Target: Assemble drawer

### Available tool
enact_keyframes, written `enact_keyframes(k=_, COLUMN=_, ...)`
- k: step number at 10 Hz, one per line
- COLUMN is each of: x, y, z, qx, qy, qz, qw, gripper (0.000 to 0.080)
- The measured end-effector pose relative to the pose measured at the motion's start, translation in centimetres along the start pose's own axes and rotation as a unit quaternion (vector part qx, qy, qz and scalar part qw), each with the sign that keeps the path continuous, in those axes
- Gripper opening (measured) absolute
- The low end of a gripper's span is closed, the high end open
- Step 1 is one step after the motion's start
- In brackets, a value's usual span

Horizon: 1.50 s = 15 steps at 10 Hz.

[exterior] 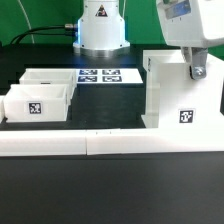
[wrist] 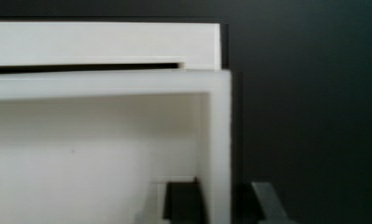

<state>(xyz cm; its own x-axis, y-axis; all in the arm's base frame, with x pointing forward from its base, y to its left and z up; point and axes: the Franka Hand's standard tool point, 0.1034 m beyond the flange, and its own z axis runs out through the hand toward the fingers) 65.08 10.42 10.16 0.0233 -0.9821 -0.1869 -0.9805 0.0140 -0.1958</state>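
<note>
The drawer's tall white housing (exterior: 172, 92) stands at the exterior view's right, with a square tag on its front. Two white open-top trays, one in front (exterior: 38, 103) and one behind it (exterior: 52, 80), sit at the left. My gripper (exterior: 197, 72) has come down over the housing's upper right edge. In the wrist view the gripper (wrist: 218, 203) straddles the housing's thin side wall (wrist: 215, 130). One dark finger (wrist: 183, 203) lies against the wall's inner face. The other finger (wrist: 265, 203) lies against the outer face. The jaws are closed on the wall.
The long low white border wall (exterior: 100, 143) runs along the front of the black table. The marker board (exterior: 100, 75) lies behind the trays, in front of the robot's white base (exterior: 100, 25). Black table (wrist: 307, 120) shows beside the housing.
</note>
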Motion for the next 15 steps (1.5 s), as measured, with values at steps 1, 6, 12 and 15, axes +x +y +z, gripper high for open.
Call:
enact_keyframes(k=1, x=-0.2, y=0.0, z=0.1, qx=-0.005, qy=-0.002, qz=0.0, qw=1.0, gripper=0.0045)
enact_keyframes(k=6, x=-0.3, y=-0.1, z=0.0, qx=-0.002, qy=-0.002, qz=-0.006, qw=1.0, gripper=0.0303)
enact_keyframes(k=12, x=-0.4, y=-0.2, z=-0.4, qx=0.0, qy=-0.003, qz=-0.023, qw=1.0, gripper=0.0649)
enact_keyframes(k=15, x=-0.3, y=0.9, z=-3.8, qx=0.003, qy=-0.009, qz=-0.097, qw=0.995, gripper=0.0649)
